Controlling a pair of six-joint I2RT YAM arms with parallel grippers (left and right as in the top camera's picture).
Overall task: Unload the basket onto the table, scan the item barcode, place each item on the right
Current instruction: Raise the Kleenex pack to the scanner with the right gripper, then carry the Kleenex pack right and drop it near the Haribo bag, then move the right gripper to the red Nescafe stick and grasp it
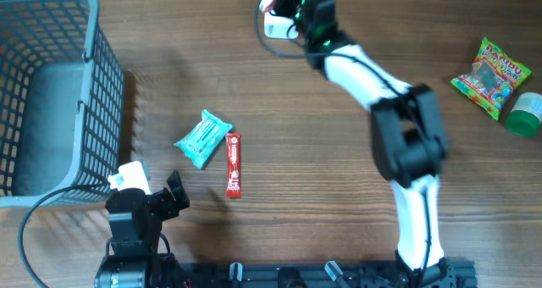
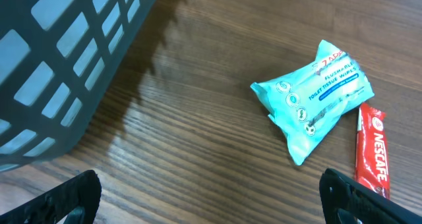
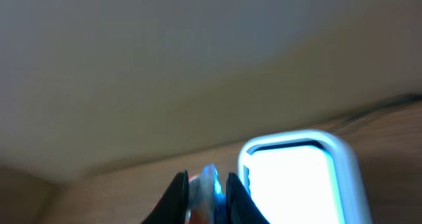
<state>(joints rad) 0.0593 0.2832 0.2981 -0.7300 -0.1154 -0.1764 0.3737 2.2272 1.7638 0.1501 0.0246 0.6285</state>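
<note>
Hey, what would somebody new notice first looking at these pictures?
The right gripper reaches to the top of the overhead view, shut on a small item beside a white scanner. A big grey basket fills the left corner, with a teal tissue pack and a red Nescafe stick lying near it. A Haribo bag sits far right.

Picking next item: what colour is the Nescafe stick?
Red stick, white lettering; left wrist view.

The red sachet (image 2: pixel 371 151), just beside the teal pack (image 2: pixel 316 95), reads "NESCAFE". The teal pack reads "FLUSHABLE TOILET TISSUE WIPES". The green bag (image 1: pixel 491 76), well apart from the teal pack, reads "HARIBO".
</note>
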